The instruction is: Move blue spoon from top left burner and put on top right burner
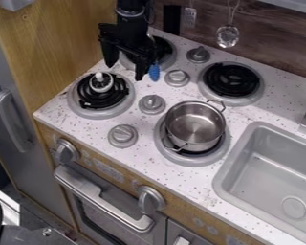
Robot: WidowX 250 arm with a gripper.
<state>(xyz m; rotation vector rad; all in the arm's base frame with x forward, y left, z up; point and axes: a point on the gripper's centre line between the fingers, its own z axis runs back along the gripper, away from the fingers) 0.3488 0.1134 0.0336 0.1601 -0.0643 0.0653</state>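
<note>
"Biggest stuff 1st, pls?"

"Speckled white counter [280, 106], then the grey sink [223, 177] at R"

"And you?"

"My gripper [125, 72] hangs by the top L burner [171, 61], fingers spread wide, nothing btwn them. Top R burner [232, 80] has just its black coil showing; btm L burner [79, 109] is nearest the wood panel [66, 43]"

"Smaller?"

"Metal pot [195, 125] on btm R burner [192, 161], white item [101, 83] upright on btm L one, approx. mid-coil"

"& the spoon?"

"Blue spoon [154, 72]: blue end shows at the front edge of top L burner, just R of my fingers; rest hidden, can't tell how it lies"
</note>
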